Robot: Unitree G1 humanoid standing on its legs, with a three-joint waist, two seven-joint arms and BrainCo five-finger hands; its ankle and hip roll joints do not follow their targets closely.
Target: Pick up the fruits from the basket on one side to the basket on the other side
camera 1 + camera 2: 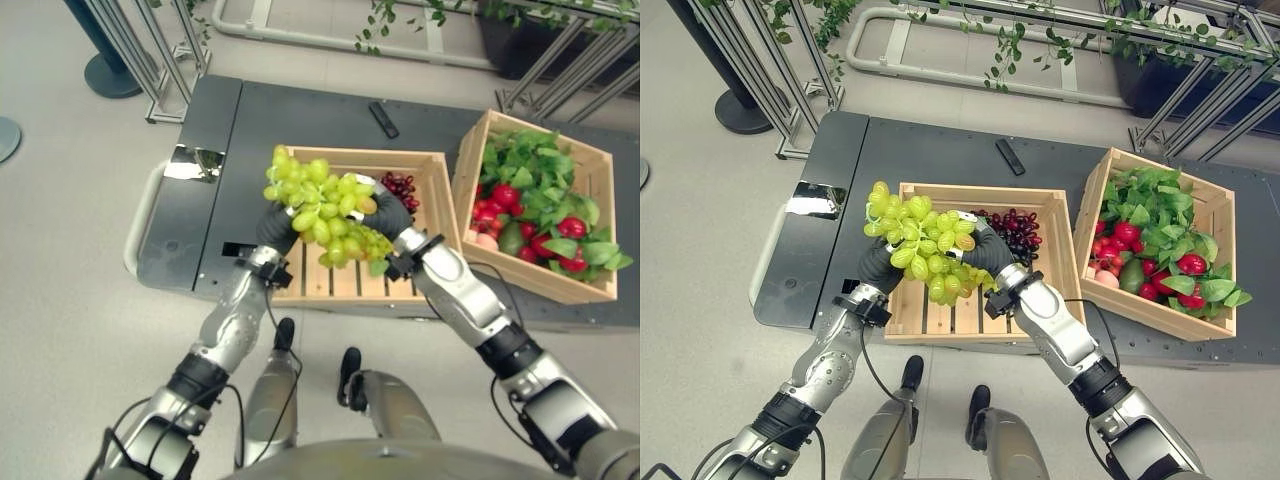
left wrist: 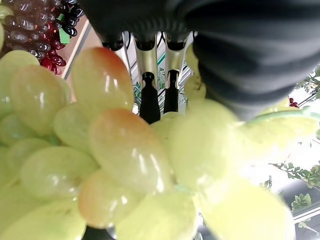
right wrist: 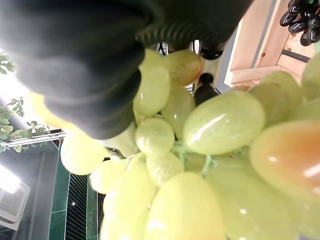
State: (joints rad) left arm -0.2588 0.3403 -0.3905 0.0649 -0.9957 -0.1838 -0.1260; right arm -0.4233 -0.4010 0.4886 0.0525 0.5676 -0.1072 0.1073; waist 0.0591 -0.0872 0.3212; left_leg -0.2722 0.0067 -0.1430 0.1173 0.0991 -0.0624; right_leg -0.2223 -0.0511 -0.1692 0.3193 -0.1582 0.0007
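Both hands, left hand and right hand, are clasping green grapes above slatted crate; next: handing over to left hand.

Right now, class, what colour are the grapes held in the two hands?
Light green grapes, some tinged orange; clearest in the right eye view.

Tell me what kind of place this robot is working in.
Probably a lab or demo hall, not a kitchen: a low dark platform on a plain floor holds two wooden crates of fruit, metal frame legs stand behind, and green vines hang over a rail.
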